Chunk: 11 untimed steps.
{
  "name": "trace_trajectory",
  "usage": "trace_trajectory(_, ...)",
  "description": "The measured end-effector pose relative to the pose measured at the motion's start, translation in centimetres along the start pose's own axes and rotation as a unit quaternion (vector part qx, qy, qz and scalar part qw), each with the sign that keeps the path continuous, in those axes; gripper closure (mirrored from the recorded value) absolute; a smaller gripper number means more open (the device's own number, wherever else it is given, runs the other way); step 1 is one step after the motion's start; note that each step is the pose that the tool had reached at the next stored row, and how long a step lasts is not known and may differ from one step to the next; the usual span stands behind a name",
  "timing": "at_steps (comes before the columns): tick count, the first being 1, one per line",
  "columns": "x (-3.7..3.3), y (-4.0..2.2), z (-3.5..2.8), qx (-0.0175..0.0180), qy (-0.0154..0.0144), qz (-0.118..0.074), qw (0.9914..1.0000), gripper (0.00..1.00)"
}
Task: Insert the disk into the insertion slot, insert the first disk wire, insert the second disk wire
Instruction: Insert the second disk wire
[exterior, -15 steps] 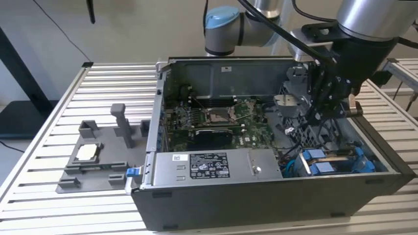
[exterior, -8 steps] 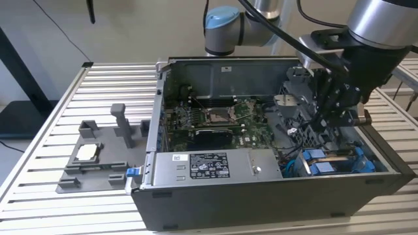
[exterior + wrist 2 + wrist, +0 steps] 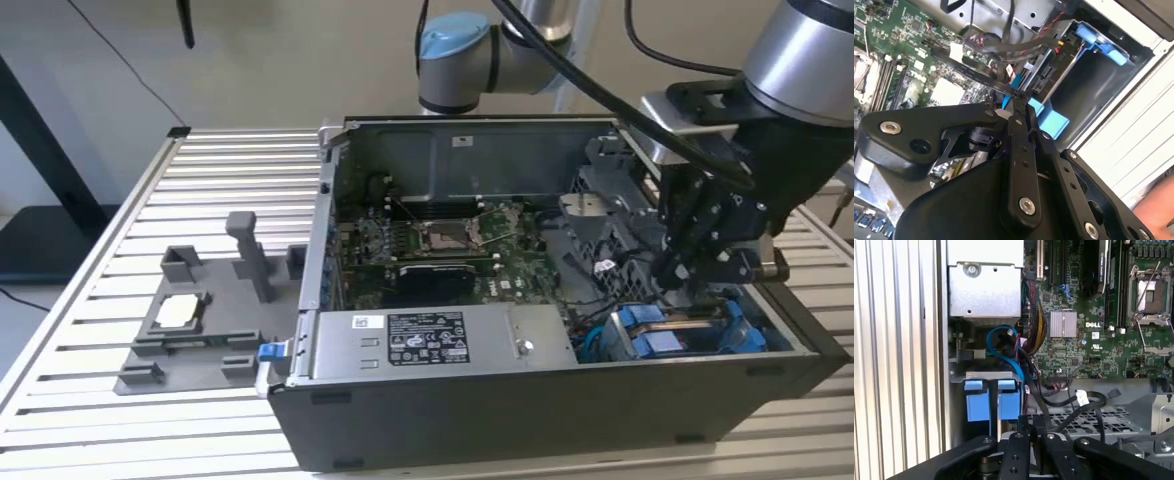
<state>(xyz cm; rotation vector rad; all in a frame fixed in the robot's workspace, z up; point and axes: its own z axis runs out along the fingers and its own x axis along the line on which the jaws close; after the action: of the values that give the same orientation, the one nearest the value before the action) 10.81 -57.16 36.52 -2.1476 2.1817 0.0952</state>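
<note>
The gripper (image 3: 683, 262) reaches down into the open computer case (image 3: 534, 400) at the exterior view's right, just above the insertion slot (image 3: 687, 330), the grey cage with blue tabs in the case's near corner. The disk (image 3: 667, 335) sits in that slot already — its blue carrier (image 3: 657, 343) shows at the cage mouth, and in the first wrist view the same blue frame (image 3: 991, 400) lies seated just beyond the fingertips (image 3: 1026, 422). In the second wrist view the fingers (image 3: 1019, 107) are pressed nearly together, pinching a thin black wire (image 3: 979, 75) right beside the disk's connector edge (image 3: 1046, 75); whether the plug is seated I cannot tell. Other black cables (image 3: 1074, 402) loop loosely over the perforated metal floor. The motherboard (image 3: 454, 245) with its square socket lies in the middle of the case, and the grey labelled power-supply box (image 3: 427, 340) sits along the front wall. Outside the case — on the slatted table (image 3: 200, 180) — stands a grey fixture (image 3: 214, 310) holding a small chip.
</note>
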Motion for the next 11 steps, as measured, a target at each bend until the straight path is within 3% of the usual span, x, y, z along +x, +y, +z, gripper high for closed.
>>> trace_trajectory(5, 0.79, -0.72, 0.36, -0.0009, -0.0026, 0.000, 1.00000, 0.84)
trace_trajectory(9, 1.19, -1.07, 0.78, -0.0009, -0.0099, 0.000, 0.99995, 0.84)
trace_trajectory(11, 1.31, -1.22, 0.96, -0.0010, -0.0165, 0.001, 0.99986, 0.84)
